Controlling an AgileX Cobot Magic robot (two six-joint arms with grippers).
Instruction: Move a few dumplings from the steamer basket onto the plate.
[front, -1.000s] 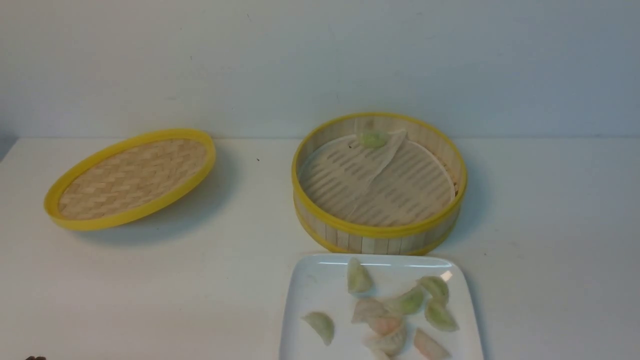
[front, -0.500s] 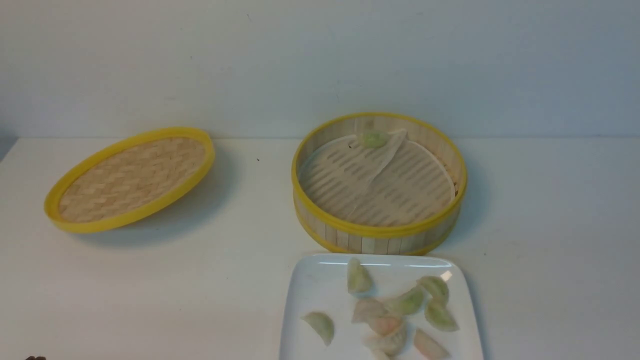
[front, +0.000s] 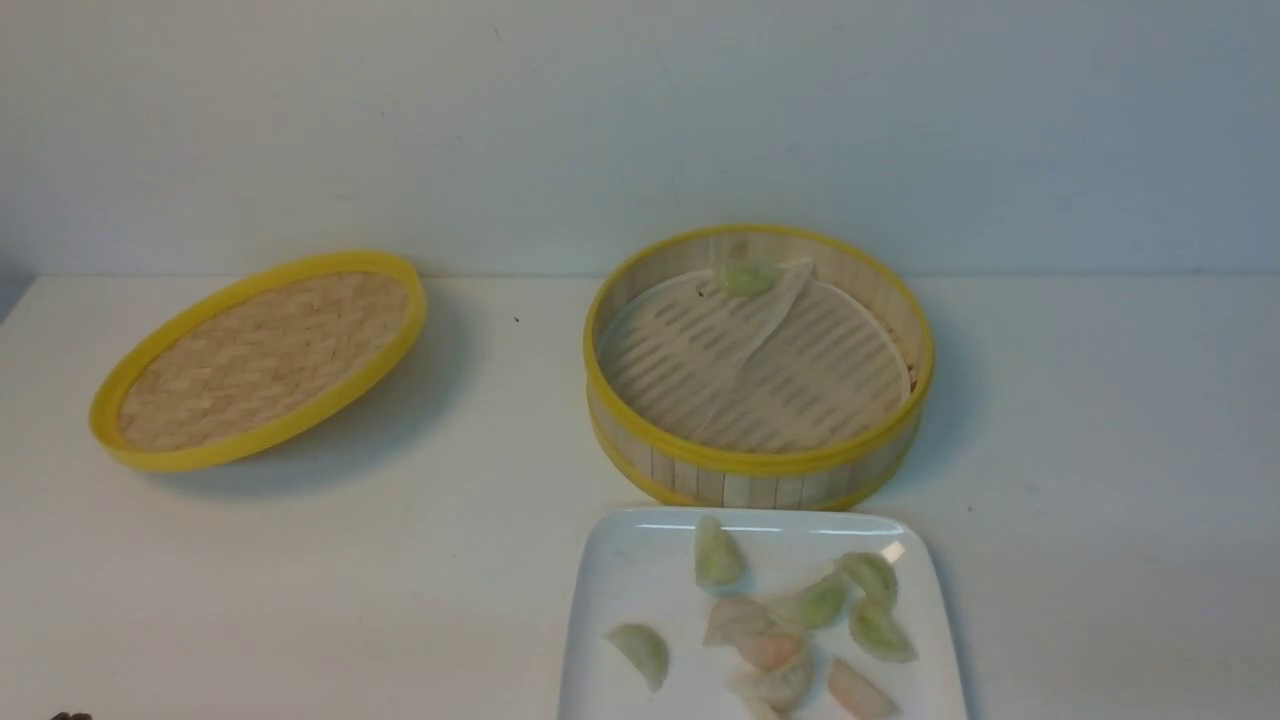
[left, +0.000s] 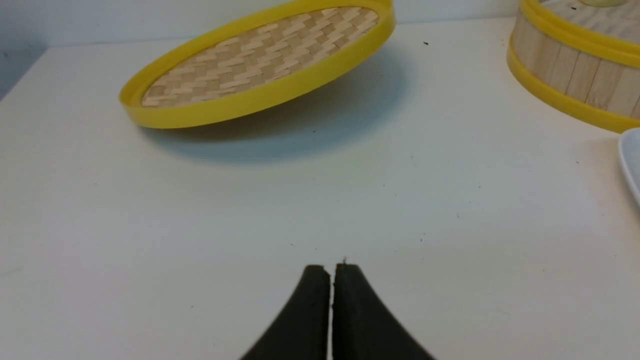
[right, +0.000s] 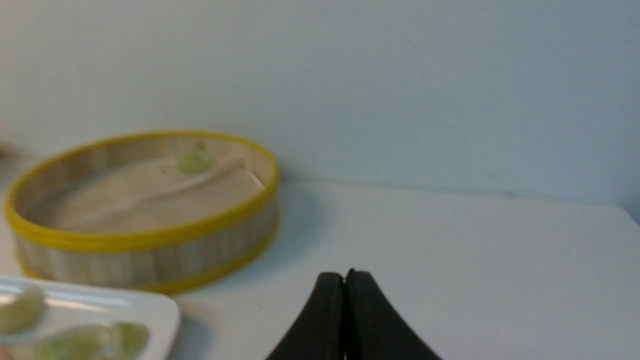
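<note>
At least nine dumplings (front: 775, 625) are counted on the plate (front: 620, 580), and one dumpling (front: 747, 277) is left in the basket (front: 760, 470). Both the left gripper (left: 331, 268) and the right gripper (right: 345, 275) are closed on nothing, with the basket well ahead of the jaws.

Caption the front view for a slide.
Several dumplings lie on the plate; one stays in the steamer basket; lid tilted at left.

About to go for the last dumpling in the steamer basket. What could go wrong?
The green dumpling sits against the steamer basket's far wall on the folded liner; a grab may catch the liner or hit the wall. The plate lies just before the basket, so a low reach might knock it.
</note>
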